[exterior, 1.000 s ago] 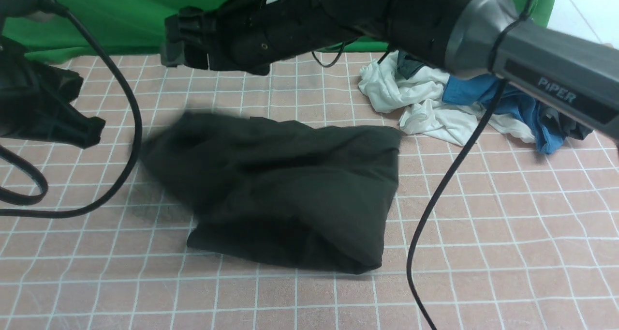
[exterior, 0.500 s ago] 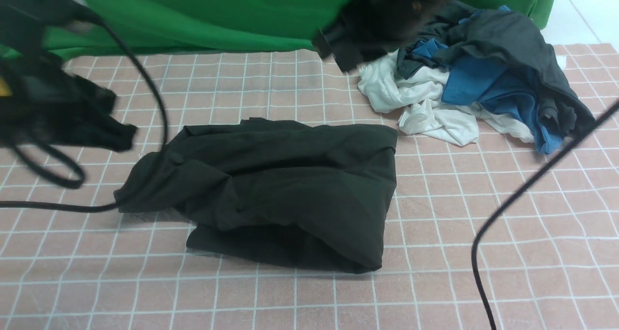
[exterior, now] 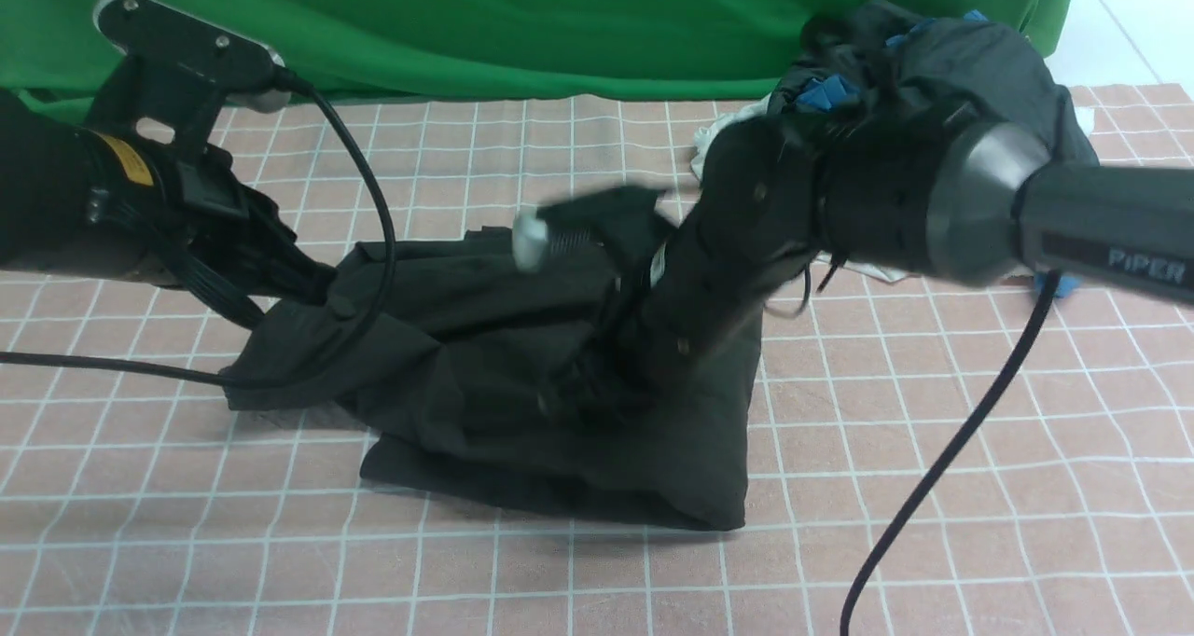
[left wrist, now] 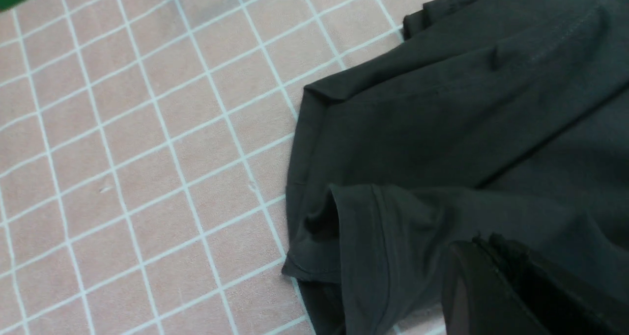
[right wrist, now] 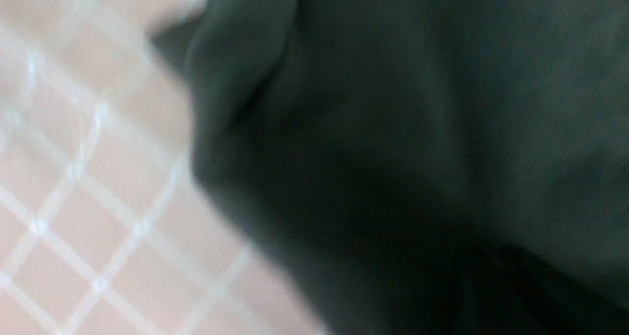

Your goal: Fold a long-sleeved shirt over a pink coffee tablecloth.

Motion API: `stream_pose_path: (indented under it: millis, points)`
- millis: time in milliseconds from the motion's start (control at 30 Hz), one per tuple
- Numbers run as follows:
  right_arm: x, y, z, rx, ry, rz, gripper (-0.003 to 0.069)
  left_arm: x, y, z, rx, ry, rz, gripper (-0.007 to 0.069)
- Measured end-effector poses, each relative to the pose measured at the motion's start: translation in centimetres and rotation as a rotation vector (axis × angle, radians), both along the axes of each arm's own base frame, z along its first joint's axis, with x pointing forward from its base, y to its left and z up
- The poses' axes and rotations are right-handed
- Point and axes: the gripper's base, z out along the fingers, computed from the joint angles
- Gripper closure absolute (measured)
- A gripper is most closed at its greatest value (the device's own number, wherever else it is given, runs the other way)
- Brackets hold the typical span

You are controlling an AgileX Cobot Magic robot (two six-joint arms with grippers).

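Right now the long-sleeved shirt lies in a rumpled, partly folded heap near the middle of the pink coffee tablecloth, with one loose layer trailing out toward my left side. My left gripper sits at that trailing edge with its fingers pressed together; from the left wrist view they lie right against the black fabric near a hemmed fold, but no cloth is actually pinched between them. My right gripper is down on top of the heap, buried in dark folds, and its wrist camera is badly blurred; its fingers are closed, but I cannot tell whether they have hold of anything. I judge the fold to be midway: the body is doubled over, yet the bundle is lumpy and uneven. The next move, as I read it, calls for a sure hold on two edges, a lift high enough to free the layers, and a carry across so the loose flap lands flat. The heap of other clothes behind my right arm should stay well clear.
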Motion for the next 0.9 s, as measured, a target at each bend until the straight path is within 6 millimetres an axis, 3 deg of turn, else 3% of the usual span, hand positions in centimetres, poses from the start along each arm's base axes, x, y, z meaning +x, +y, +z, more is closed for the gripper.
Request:
stream_pose_path:
  millis: [333, 533, 600, 633, 700, 800, 900]
  points:
    - [-2.7, -2.7, -2.6, -0.112, 0.117, 0.016, 0.0587, 0.0, -0.7, -0.1, -0.107, 0.023, 0.003, 0.0606]
    - [-3.3, -4.2, 0.5, -0.105, 0.046, 0.022, 0.0583, 0.4, -2.0, -1.1, -0.212, 0.084, -0.070, 0.0606]
    - [-3.4, -5.1, 3.3, -0.066, -0.034, -0.006, 0.0578, 0.6, -2.6, -2.4, -0.237, 0.162, -0.103, 0.0606]
    - [-3.3, -5.1, 3.5, -0.062, -0.042, -0.012, 0.0578, 0.6, -2.6, -2.5, -0.235, 0.167, -0.104, 0.0606]
    - [-2.5, -6.8, 5.4, -0.025, -0.107, -0.099, 0.0558, 0.9, -2.8, -3.9, -0.248, 0.211, -0.099, 0.0606]
    - [-0.8, -9.1, 6.0, 0.000, -0.139, -0.222, 0.0518, 0.6, -2.7, -5.9, -0.246, 0.276, -0.089, 0.0606]
    - [1.7, -12.2, 5.2, 0.026, -0.118, -0.394, 0.0368, -0.8, -2.5, -8.3, -0.238, 0.367, -0.074, 0.0606]
